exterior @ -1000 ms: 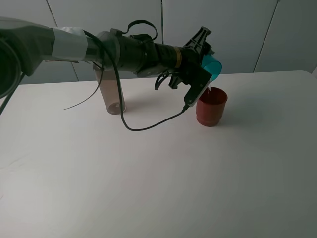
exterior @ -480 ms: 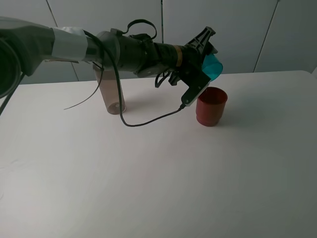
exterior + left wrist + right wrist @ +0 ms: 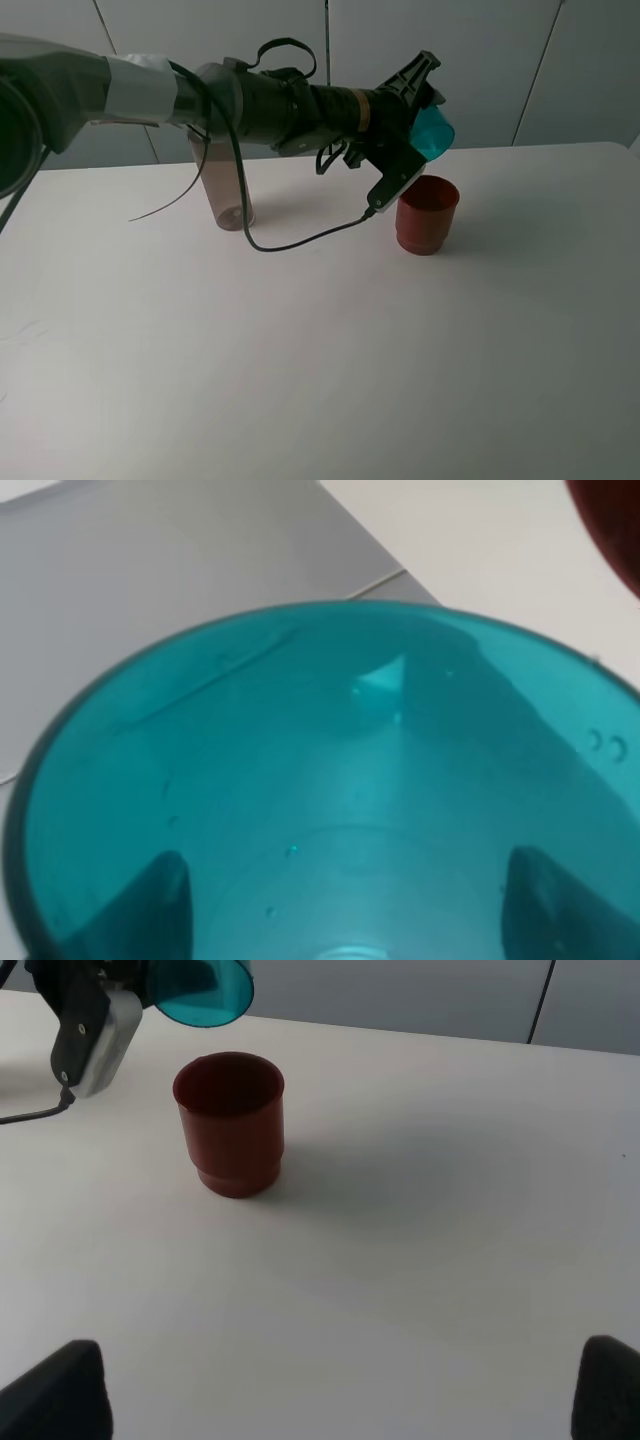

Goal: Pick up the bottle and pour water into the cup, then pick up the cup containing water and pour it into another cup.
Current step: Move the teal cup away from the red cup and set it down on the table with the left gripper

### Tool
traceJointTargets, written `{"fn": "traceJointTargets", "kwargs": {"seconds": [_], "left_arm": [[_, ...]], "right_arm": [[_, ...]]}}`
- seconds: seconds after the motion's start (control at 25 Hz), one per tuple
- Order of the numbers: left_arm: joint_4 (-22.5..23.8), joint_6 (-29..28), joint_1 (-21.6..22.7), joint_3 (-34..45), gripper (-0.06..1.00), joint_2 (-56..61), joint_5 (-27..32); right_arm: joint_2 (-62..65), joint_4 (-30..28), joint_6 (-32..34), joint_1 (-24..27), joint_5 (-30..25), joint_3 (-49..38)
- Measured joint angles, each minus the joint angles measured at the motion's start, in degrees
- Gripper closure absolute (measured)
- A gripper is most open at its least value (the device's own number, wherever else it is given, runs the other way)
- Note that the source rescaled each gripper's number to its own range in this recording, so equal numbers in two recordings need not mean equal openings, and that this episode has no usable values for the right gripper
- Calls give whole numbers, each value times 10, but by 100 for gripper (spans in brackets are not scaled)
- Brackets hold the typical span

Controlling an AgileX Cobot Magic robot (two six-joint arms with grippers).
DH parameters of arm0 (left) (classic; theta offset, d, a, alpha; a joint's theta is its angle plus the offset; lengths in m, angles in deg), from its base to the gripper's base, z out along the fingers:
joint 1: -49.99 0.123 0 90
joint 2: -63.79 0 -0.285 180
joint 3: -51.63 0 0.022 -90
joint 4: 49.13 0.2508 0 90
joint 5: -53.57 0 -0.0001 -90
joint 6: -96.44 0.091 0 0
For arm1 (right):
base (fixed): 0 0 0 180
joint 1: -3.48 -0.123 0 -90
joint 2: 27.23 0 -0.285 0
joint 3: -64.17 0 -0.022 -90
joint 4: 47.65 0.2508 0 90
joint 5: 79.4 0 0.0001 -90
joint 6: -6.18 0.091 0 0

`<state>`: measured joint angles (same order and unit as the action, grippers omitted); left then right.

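Pale grey wall panels stood behind a plain white surface [image 3: 320,350], which carried only a few things toward its far edge. The left hand [image 3: 415,110] reached in from the far left corner and pinched the teal cup [image 3: 432,131], holding it tipped on its side in the air just above the red cup [image 3: 427,214], its mouth turned toward the right edge. The left wrist view looked straight into the teal cup [image 3: 330,800]: translucent, smooth-walled, with a few droplets clinging inside and no pool of water to be seen, the dark fingers [image 3: 150,895] showing through the wall on either side. No stream showed between the two cups, so the second pour was probably at or near its end. The red cup [image 3: 231,1123] stood upright near the far edge, opaque and dark, with a stepped ridge near its base; whether it held water could not be told. The bottle [image 3: 222,185] stood upright toward the far left, partly behind the arm, clear and smoky. The next move probably called for righting the teal cup and setting it down clear of the red one. The right hand's dark fingertips [image 3: 55,1390] sat wide apart, holding nothing.
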<state>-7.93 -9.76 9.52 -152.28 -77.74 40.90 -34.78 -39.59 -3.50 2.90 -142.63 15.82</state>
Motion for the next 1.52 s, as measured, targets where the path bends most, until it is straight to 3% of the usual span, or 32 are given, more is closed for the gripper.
{"fn": "traceJointTargets", "kwargs": {"seconds": [0.32,0.52,0.76,1.12,1.28,1.4,1.52], "left_arm": [[-9,-4,0,0,89,0,-4],[-26,-92,0,0,89,0,8],[-20,-313,0,0,89,0,9],[84,-718,0,0,89,4,3],[160,-901,9,0,89,26,-14],[260,-1031,20,0,89,45,-46],[331,-1149,33,0,89,56,-129]], "right_arm": [[0,0,0,0,0,0],[0,0,0,0,0,0],[0,0,0,0,0,0],[0,0,0,0,0,0],[0,0,0,0,0,0],[0,0,0,0,0,0],[0,0,0,0,0,0]]}}
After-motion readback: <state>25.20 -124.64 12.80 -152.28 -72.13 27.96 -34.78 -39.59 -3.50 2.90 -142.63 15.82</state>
